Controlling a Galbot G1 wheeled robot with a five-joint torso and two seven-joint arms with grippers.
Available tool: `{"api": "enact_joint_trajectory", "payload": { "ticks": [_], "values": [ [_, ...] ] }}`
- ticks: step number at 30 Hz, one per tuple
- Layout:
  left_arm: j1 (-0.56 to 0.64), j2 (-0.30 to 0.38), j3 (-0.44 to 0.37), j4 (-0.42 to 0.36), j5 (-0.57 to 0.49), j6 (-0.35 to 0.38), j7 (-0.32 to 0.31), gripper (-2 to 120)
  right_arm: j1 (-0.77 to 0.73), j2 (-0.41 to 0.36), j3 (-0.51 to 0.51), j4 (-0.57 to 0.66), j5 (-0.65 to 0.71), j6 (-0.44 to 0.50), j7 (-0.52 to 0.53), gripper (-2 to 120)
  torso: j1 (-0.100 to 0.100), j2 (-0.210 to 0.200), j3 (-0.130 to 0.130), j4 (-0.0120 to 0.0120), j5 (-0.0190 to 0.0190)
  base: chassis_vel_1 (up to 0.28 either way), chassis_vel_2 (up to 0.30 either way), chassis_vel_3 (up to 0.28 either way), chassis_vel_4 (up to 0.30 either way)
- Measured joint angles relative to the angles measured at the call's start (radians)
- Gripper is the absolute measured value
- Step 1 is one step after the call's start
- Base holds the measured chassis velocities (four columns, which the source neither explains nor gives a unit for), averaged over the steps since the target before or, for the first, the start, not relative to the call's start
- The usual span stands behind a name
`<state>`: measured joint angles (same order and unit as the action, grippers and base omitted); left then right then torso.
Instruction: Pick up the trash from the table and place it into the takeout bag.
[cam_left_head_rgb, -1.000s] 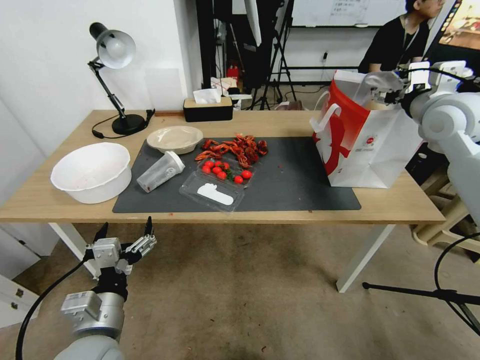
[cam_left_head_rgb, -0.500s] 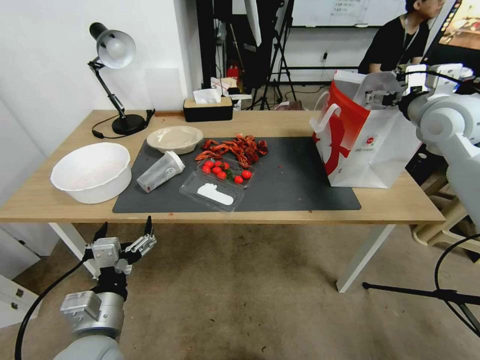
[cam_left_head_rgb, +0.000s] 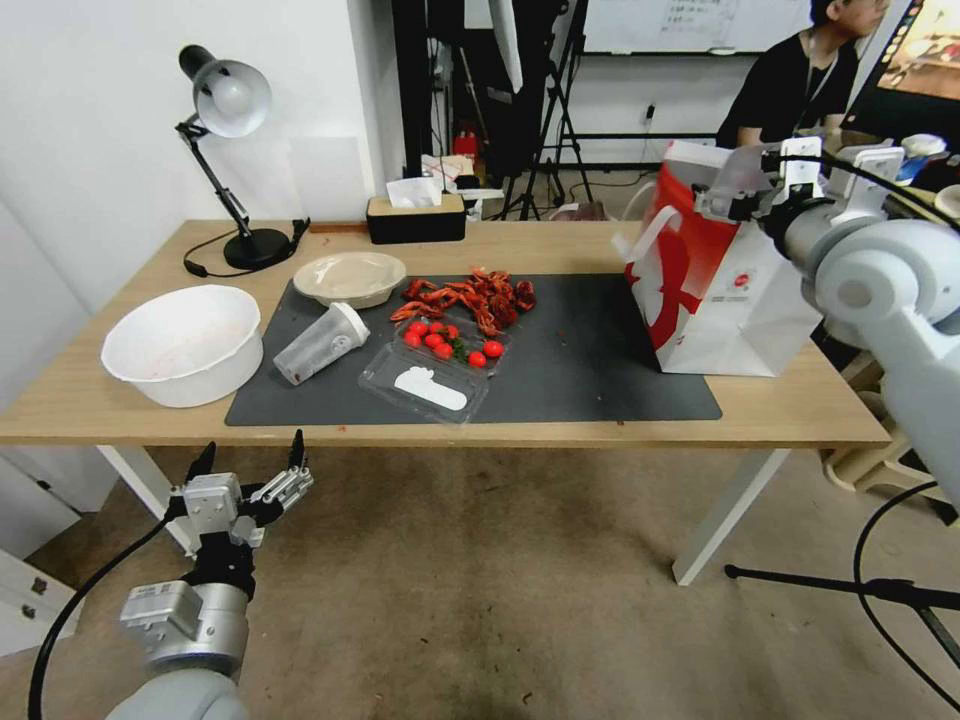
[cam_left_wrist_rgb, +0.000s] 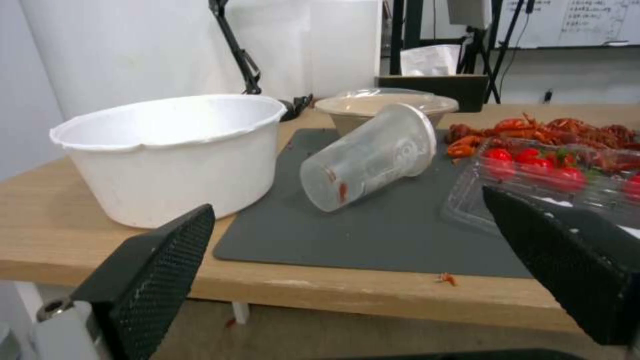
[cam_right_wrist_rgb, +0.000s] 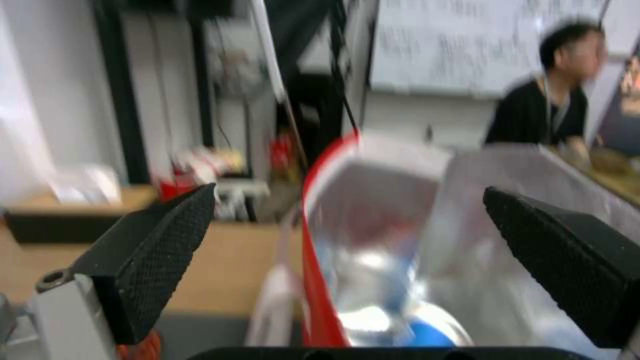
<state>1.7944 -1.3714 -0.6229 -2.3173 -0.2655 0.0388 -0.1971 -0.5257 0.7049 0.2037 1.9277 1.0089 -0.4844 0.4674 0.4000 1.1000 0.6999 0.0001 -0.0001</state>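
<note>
**Right arm up at the bag, left arm low by the table edge**

You see the table (cam_left_head_rgb: 120, 400) stretch wide, with the grey mat (cam_left_head_rgb: 600, 380) in its middle. The right half of the mat is bare, so there is room to move there. The bag (cam_left_head_rgb: 740, 320) stands upright at the mat's right end, close to the table's right edge, and its top is open. Your right gripper (cam_left_head_rgb: 745, 185) is up at the bag's top rim, with its fingers spread wide and nothing between them. In the right wrist view something blue (cam_right_wrist_rgb: 427, 335) lies inside the bag.

The white tub (cam_left_head_rgb: 183, 343) sits near the left front edge. The beige bowl (cam_left_head_rgb: 349, 277) is at the mat's back left. The clear cup (cam_left_head_rgb: 321, 343) lies on its side on the mat, between tub and tomato box (cam_left_head_rgb: 440, 362).

Your left gripper (cam_left_head_rgb: 250, 465) waits in front of the table's front edge, spread wide and holding nothing.
</note>
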Motion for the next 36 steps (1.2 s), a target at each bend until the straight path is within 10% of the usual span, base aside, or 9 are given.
{"api": "enact_joint_trajectory", "payload": {
  "ticks": [14, 36],
  "values": [
    [-0.008, 0.000, 0.004, 0.008, -0.005, -0.008, 0.001, 100, -0.389, -0.016, 0.022, 0.123, -0.292, 0.514, -0.111, 100, 0.000, 0.000, 0.000, -0.0002, 0.0003, 0.000, 0.000, 0.000, 0.000],
    [-0.021, 0.009, 0.000, 0.016, -0.023, -0.013, 0.008, 100, -1.004, 0.193, 0.291, 0.178, -0.439, 0.746, -0.253, 100, 0.000, 0.000, 0.000, -0.0001, 0.0000, 0.000, 0.000, 0.000, 0.000]
  ]
}}
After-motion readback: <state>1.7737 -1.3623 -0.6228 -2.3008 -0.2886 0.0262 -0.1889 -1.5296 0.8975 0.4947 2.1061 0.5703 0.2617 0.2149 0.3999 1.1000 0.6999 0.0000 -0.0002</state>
